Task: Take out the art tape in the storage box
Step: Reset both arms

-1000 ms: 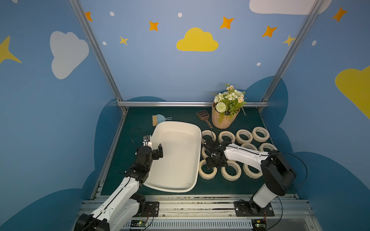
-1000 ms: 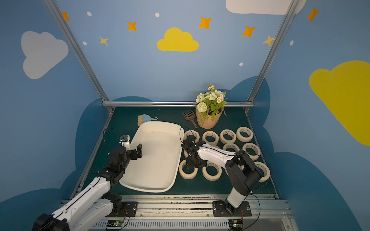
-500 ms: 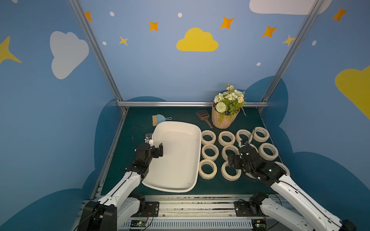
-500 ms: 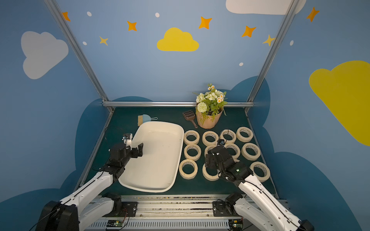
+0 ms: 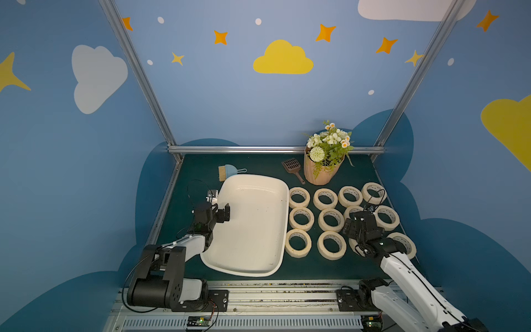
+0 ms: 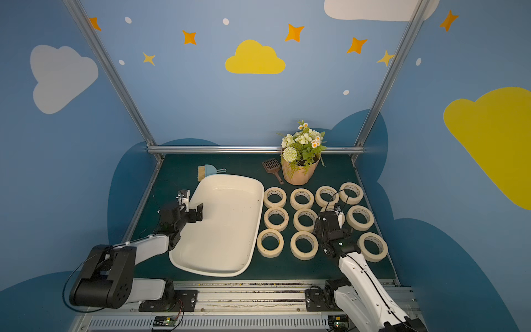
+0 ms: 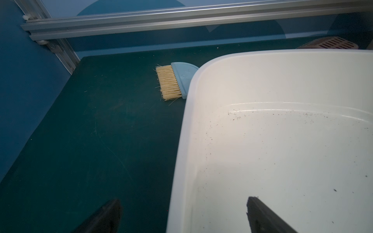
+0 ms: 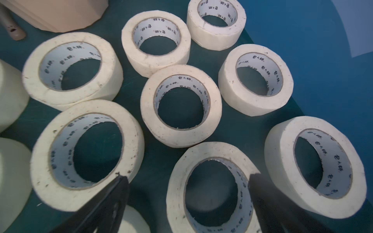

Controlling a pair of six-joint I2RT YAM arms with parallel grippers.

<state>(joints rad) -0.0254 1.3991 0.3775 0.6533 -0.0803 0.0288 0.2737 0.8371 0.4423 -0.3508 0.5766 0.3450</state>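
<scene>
1. The storage box (image 5: 253, 230) lay open from above, floor bare, its raised rim walling it in.
2. Art tape rolls (image 5: 320, 221) crowded the counter (image 5: 178, 207) right of it, gaps narrow.
3. Brush (image 5: 227, 172), scoop (image 5: 291, 166) and flower pot (image 5: 319, 175) lined the back edge.

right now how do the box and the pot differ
The box is wide, shallow and cream-white; the pot is narrower, taller, ribbed and pinkish. The box holds no rolls; the pot holds flowers. The box lies beside the tape rolls; the pot stands behind them. Both sit upright on the green table.
</scene>
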